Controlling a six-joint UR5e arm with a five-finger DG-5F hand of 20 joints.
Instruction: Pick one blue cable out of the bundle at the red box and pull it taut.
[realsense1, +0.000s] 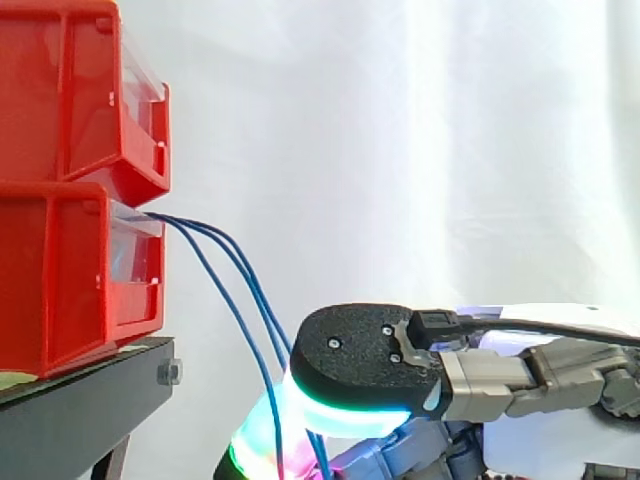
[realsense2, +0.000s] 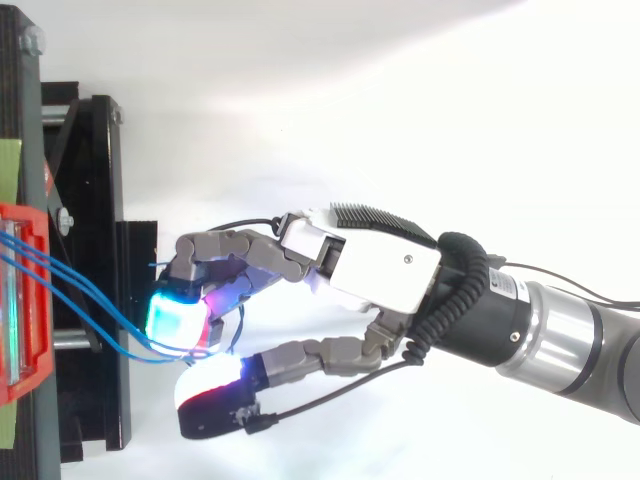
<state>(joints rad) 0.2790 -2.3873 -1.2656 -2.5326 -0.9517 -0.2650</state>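
Three thin blue cables (realsense1: 240, 310) leave the front of the lower red bin (realsense1: 60, 280) and sag down to the right. From above, the cables (realsense2: 90, 297) run from the bin (realsense2: 28, 375) to the fingertips (realsense2: 172, 320) of my hand (realsense2: 385, 270). The hand (realsense1: 360, 360) reaches in from the right, just below and beside the bin. Its fingers are curled over the slack cables, with the thumb (realsense2: 215, 408) close beneath them. The cables pass between fingers and thumb. How many of them are held is hidden.
A second red bin (realsense1: 70, 90) is stacked on the lower one. Both stand on a black stand (realsense1: 90, 400) whose edge carries a bolt (realsense1: 168, 372). A white curtain hangs behind.
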